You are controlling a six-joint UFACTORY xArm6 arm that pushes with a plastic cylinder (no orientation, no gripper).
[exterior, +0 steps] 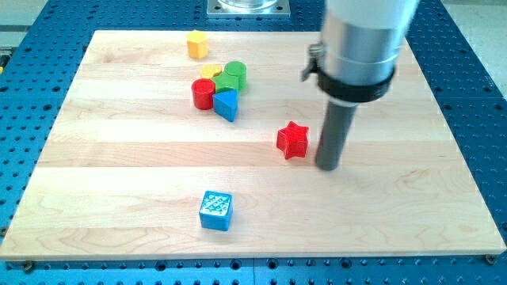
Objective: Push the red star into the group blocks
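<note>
Board: pale wooden board (119,198) on a blue perforated table (483,95).
Arm: silver cylinder with a black collar (358,47) comes down from the view's top, ending in a straight dark rod.
My tip: (328,165) resting on the board, just beside the red star on its right — a narrow gap shows, so apart rather than touching.
Fingers: this arm carries none — just the plain rod, nothing to spread or pinch.
Red star: (292,140) near the board's middle, lying alone, well apart from the cluster up and to the view's left.
Cluster: red cylinder (203,93), blue triangular block (226,104), green star (234,76), green cylinder, and a small yellow piece (210,72) packed tight, touching or nearly so; the yellow piece's shape is partly hidden.
Yellow hexagonal block: (196,43) alone near the board's top edge, above the cluster.
Blue cube: (216,210) with a pale patterned top, alone toward the view's bottom.
</note>
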